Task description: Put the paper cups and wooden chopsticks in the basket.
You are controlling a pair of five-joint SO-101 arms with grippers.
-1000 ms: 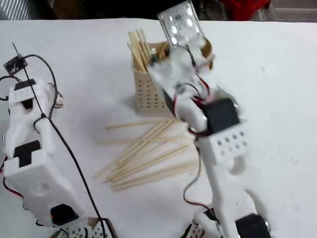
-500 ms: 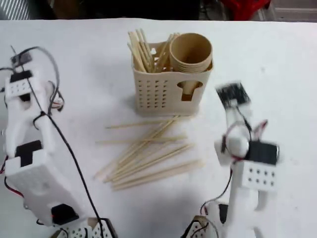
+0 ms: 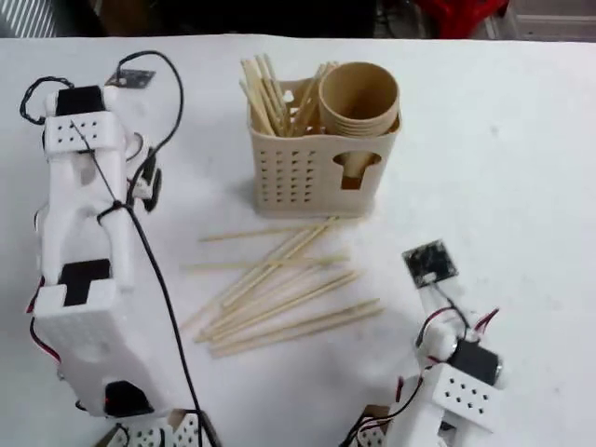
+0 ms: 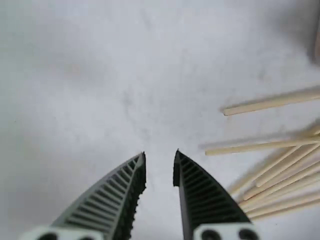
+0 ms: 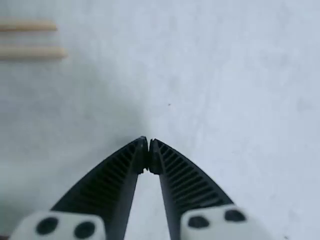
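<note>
Wooden chopsticks piled crisscross could get scattered if nudged by the left gripper, tips slightly apart; the right gripper is pinched together on nothing.

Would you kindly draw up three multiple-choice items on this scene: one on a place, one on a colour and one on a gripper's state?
1. Where is the stack of paper cups?
A. Standing in the basket
B. Lying on its side in front of it
C. Held in a gripper

2. What colour is the basket?
A. Blue
B. Black
C. Cream

3. How is the right gripper?
A. Shut, holding nothing
B. Shut on a chopstick
C. Wide open

Answers:
1 A: the paper cups stand in the basket, beside the upright chopsticks.
2 C: its perforated wall is cream.
3 A: its fingertips meet over bare table.
</note>
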